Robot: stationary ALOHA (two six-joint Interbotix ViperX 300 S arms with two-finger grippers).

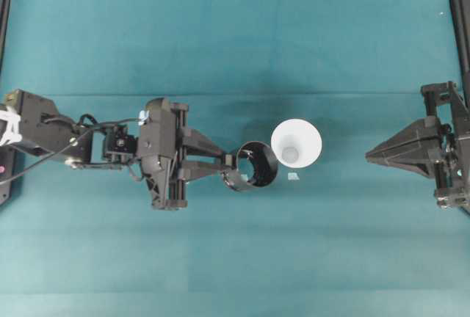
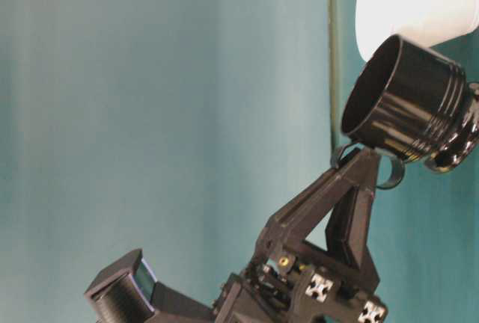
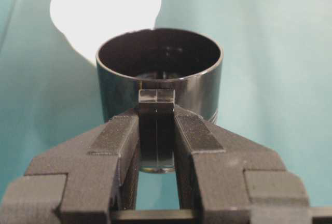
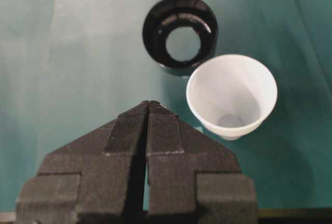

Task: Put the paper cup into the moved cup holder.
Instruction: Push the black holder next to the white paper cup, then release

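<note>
A smooth teal cloth with faint creases covers the tabletop (image 1: pixel 220 38). The left gripper (image 1: pixel 233 169), matte black and ribbed at the pads, is clamped on the stubby tab of the cup holder (image 1: pixel 253 164), a glossy black cylinder with an open bottom, tilted above the cloth. The paper cup (image 1: pixel 296 142), plain white and tapering to a small base, stands upright just beside the holder, on the side away from that gripper. The right gripper (image 1: pixel 369 157) sits well apart, closed tight and empty

Glossy black cup holder (image 3: pixel 161 71), matt white paper cup (image 4: pixel 232 94), teal cloth (image 1: pixel 220 38).
</note>
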